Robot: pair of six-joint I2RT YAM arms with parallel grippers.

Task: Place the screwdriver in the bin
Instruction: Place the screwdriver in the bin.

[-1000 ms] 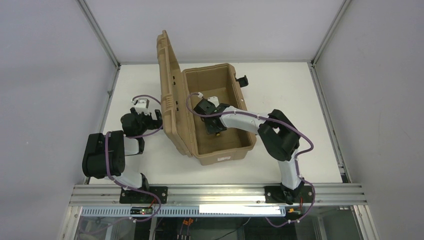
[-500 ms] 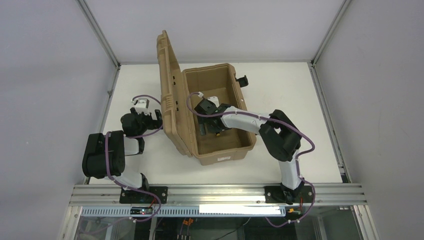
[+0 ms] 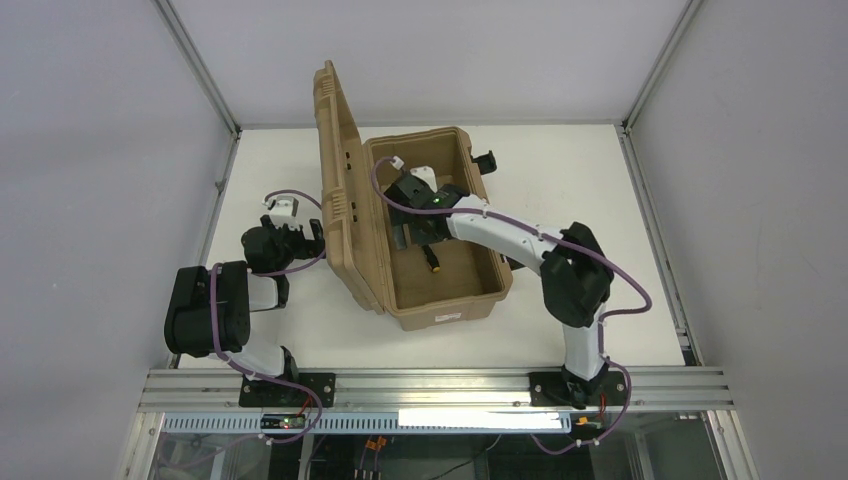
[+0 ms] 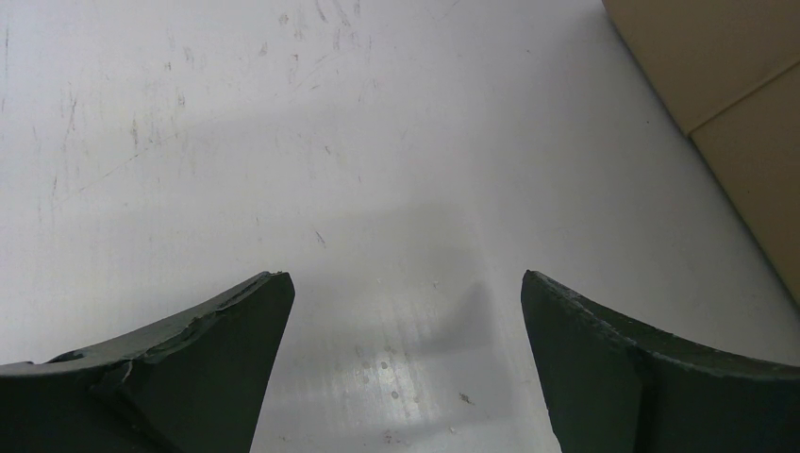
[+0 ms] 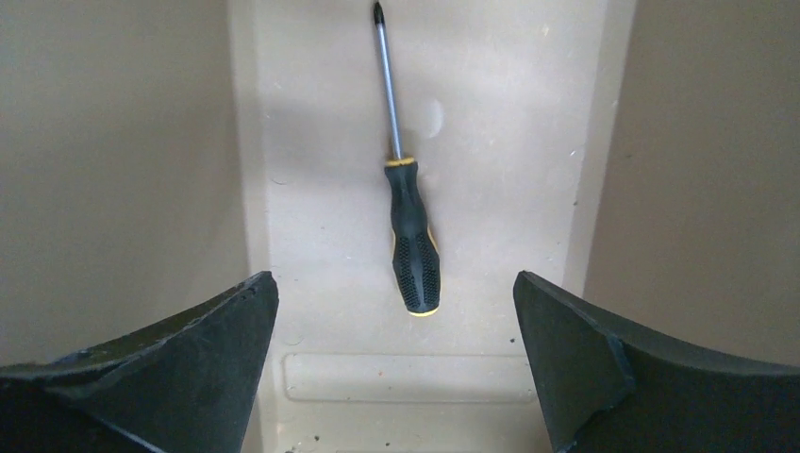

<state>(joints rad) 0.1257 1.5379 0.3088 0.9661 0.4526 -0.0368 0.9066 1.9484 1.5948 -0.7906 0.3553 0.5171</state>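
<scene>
The screwdriver, black-handled with a yellow end and a thin metal shaft, lies flat on the floor of the tan bin. From above, the screwdriver rests near the middle of the bin. My right gripper hangs open over the handle end, touching nothing. In the top view, the right gripper is inside the tub. My left gripper is open and empty over bare table, left of the bin's lid; from above, the left gripper sits beside it.
The ribbed lid stands upright along the tub's left side, between the two arms. A black latch sticks out at the far right corner. White table stretches to the right, bounded by metal frame rails and grey walls.
My right gripper opened and let go of the screwdriver, then drew back toward the far end of the bin. The screwdriver stays on the floor. The left arm has not moved.
</scene>
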